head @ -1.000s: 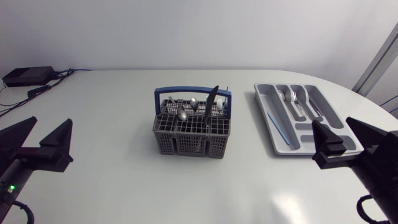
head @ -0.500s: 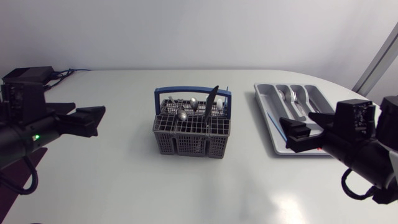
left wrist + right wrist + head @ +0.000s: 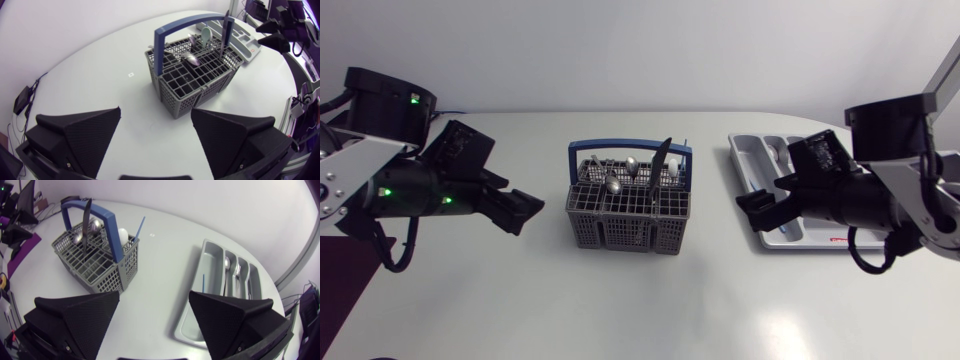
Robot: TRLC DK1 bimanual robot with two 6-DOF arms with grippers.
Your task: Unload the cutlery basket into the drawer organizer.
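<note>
Both arms are up over the counter (image 3: 620, 300) and nothing is being held. The left end effector (image 3: 523, 208) is released, its fingers spread wide with only bare counter between them. The right end effector (image 3: 752, 208) is also released and empty.

The step in hand looks like the approach for a pick from the basket (image 3: 630, 215). To do it well, come down from above rather than from the side, since the blue handle (image 3: 187, 22) arches across the basket and blocks a level reach. Choose a piece that stands clear of the others. The tall black utensil (image 3: 660, 165) rises above the handle and seems the easiest to pinch. The spoons (image 3: 613, 183) lean together lower down and would want a narrower, more careful closing. Grip near the top of the shaft and lift straight up so the grid does not catch it or drag the basket along.

From the left end effector, the basket stands ahead and off to the right, toward the right-hand finger and well apart from it. From the right end effector, the basket lies ahead and off beyond one finger. The organizer (image 3: 748, 160) lies ahead on the other finger's side, partly beneath it, with some cutlery and a blue stick (image 3: 203, 282) already in its compartments.
</note>
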